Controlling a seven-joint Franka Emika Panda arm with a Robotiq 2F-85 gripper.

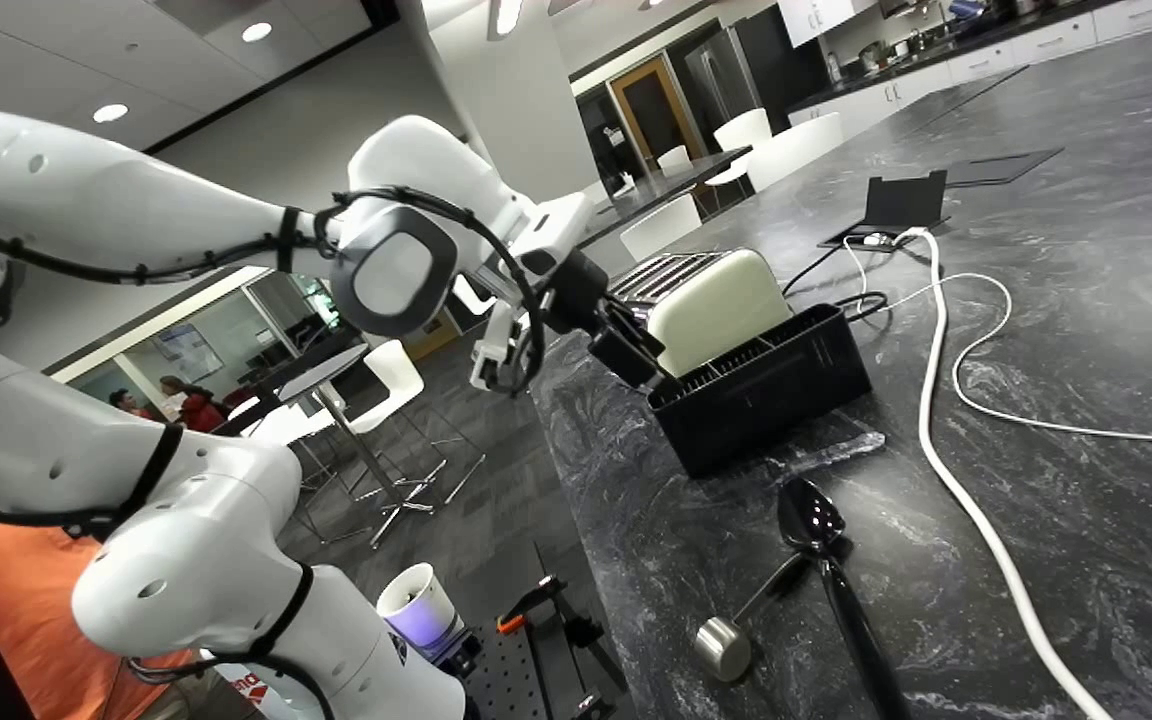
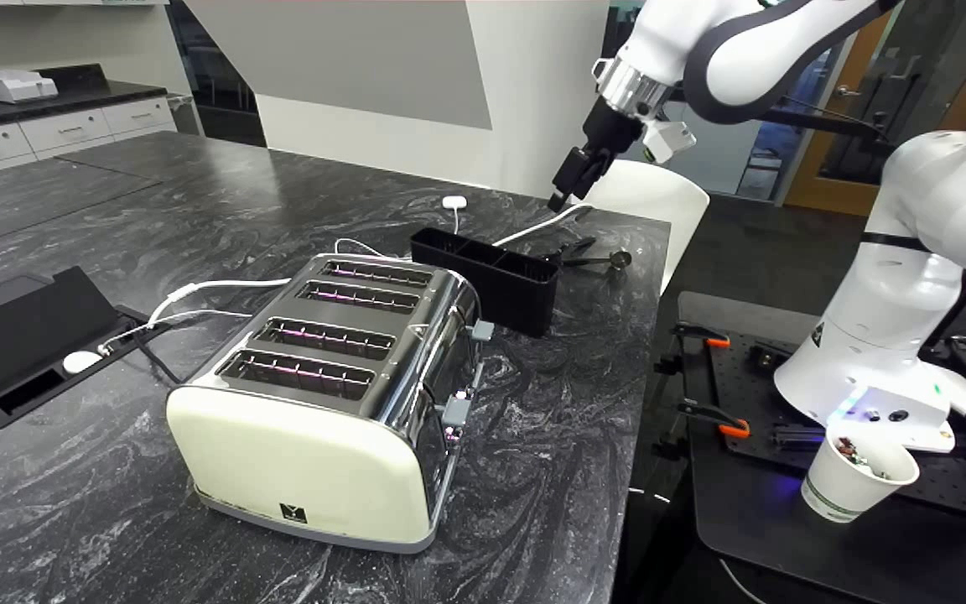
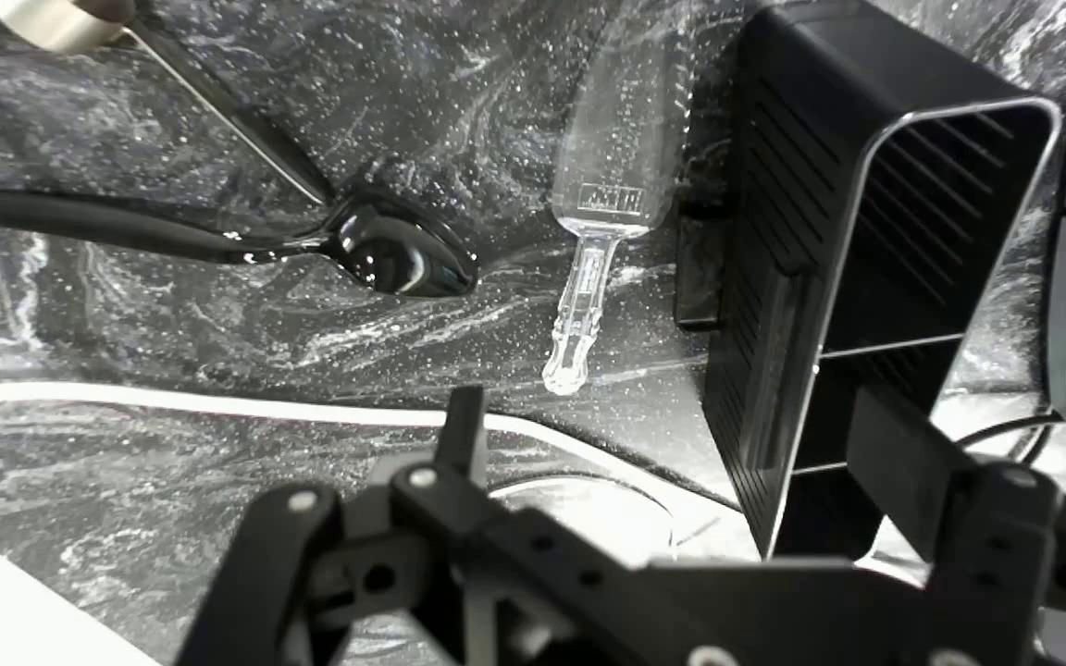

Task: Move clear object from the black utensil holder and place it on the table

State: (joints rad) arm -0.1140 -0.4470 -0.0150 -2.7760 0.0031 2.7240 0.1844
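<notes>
wrist view: from the fingers (image 3: 908,472), spread wide and empty, the clear server (image 3: 616,153) lies between eleven and twelve o'clock, handle (image 3: 581,301) nearest, long axis roughly twelve-to-six, on the worktop (image 3: 403,342) just beside the black utensil holder (image 3: 787,166); placement appears complete, retreat the likely next move. in an exterior view, the arm (image 2: 743,75) tips the fingers towards seven o'clock.

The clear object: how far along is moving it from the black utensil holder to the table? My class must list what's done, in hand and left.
Done, it seems: in the wrist view the clear object lies on the table, beside the black utensil holder, not in it.
In hand: nothing; the gripper stands open.
Left: probably only moving the gripper away, as it hangs above the table.
</notes>
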